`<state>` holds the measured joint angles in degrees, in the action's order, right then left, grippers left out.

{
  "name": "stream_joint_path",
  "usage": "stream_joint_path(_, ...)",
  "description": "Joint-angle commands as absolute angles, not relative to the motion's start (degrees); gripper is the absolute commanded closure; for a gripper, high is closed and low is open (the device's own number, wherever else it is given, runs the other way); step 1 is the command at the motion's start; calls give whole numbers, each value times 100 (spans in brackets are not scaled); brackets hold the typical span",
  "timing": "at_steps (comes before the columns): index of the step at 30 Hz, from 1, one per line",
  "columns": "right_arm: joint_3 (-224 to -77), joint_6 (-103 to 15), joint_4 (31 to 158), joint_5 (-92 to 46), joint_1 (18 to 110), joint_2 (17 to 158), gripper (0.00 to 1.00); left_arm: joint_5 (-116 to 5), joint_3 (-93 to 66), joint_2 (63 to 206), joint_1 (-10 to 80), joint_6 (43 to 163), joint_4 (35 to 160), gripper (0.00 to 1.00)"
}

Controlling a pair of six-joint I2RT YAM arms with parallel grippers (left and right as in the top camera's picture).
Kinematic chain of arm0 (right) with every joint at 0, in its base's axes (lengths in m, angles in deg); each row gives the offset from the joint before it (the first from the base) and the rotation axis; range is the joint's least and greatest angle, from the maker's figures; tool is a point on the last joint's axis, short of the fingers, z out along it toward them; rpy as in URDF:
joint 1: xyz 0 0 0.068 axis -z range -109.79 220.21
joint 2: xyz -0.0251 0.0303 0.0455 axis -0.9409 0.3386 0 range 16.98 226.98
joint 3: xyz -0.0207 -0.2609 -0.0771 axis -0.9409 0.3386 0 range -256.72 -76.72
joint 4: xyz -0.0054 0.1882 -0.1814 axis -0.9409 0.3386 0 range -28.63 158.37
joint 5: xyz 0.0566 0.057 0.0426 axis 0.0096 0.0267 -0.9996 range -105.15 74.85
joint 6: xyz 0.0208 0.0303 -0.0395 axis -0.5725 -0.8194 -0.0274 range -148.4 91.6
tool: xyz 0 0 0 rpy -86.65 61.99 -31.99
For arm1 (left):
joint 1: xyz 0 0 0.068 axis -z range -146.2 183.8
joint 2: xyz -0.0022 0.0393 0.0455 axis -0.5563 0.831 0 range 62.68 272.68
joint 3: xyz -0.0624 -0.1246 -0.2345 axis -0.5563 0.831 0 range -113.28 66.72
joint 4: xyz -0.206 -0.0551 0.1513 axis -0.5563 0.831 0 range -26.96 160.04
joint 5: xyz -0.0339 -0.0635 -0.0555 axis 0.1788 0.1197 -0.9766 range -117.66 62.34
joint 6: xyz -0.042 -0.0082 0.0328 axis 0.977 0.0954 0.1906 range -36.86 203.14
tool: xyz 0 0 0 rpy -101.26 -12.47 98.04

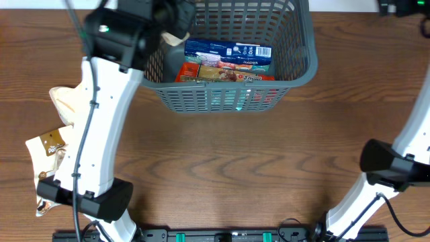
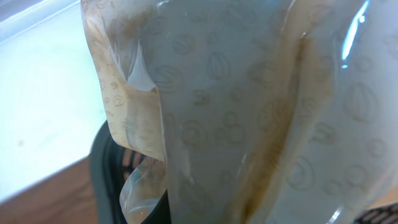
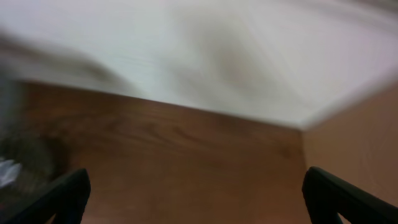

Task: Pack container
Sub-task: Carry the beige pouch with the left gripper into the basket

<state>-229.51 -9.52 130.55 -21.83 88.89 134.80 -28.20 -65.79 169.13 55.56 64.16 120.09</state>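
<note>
**Layout.** The basket (image 1: 228,86) sits at the top centre of the tabletop (image 1: 235,161), far from both arm bases. Inside it, a blue packet (image 1: 228,52) lies across the middle, with red-brown packets (image 1: 222,72) against the near wall. The arm hides the left end of the floor.

**Left hand (image 1: 171,23).** It is reached over the basket's back left corner. You cannot see its fingers. A clear, beige-printed pouch (image 2: 236,112) hangs close to the wrist lens and fills that view, so read the hand as clamped on the pouch. The basket's dark rim shows just below the pouch's left edge.

**Right hand (image 3: 205,202).** Its fingers are spread wide with nothing between them. It is off at the right, well apart from the basket, and its view is blurred.

**Unpacked.** A beige packet (image 1: 67,101) and a brown-labelled packet (image 1: 48,144) lie on the tabletop beside the left arm.

**Step, as judged.** The pouch is about to be dropped into the left end.

**Risks.**
- The pouch is limp and hangs near the rim. Release too early or too far left and it drapes over the rim or falls outside.
- Your wrist view is blocked by film, so you cannot judge depth from it. Descend blind and the fingers may strike the lattice wall or the rim.
- Slick film may slide out of the grip before you are over the floor.
- Pulling back low could sweep the arm into the loose packets on the left.
</note>
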Motion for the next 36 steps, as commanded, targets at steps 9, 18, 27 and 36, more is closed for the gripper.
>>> stream_joint_path(9,-22975,-2985,13158,-1686,10146,13886,1,-3589,-6588,17628,5606,3915,12508,94)
stream_joint_path(18,-22975,-3783,13390,-1686,9975,14776,1,-3587,-6588,18546,5606,3277,12600,94)
stream_joint_path(27,-22975,-3608,13427,-1643,9512,15504,1,-3582,-6588,19033,5587,3281,12829,83)
stream_joint_path(36,-22975,-3597,13427,-1643,9391,15633,1,-3582,-6588,19169,5497,3281,13074,59)
